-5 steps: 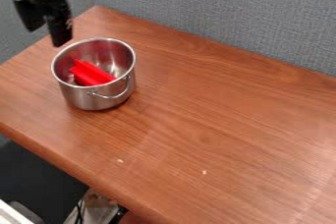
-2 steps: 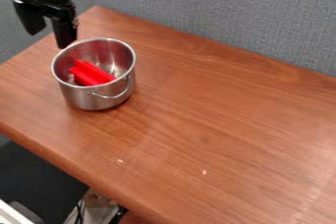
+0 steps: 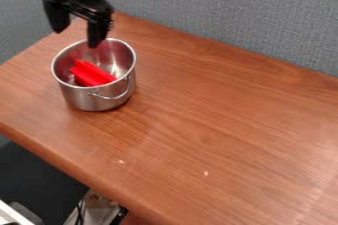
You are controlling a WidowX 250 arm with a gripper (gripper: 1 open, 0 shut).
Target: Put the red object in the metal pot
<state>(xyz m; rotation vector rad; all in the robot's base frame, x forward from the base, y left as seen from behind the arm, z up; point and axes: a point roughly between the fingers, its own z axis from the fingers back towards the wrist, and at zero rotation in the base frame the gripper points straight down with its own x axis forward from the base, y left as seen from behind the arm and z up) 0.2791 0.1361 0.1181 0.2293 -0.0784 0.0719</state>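
1. Overhead, the black gripper hung above the far rim of the metal pot, fingers pointing down and spread apart, with nothing between them.
2. One finger reached lower in view than the other, its tip just above the pot's far edge; contact could not be judged.
3. The red object lay inside the pot, slanted across the bottom, its near-right end against the inner wall.
4. The pot stood upright on the wooden table, near the table's left end, a small handle showing on its near-right side.
5. A grey textured wall ran behind the table's far edge.
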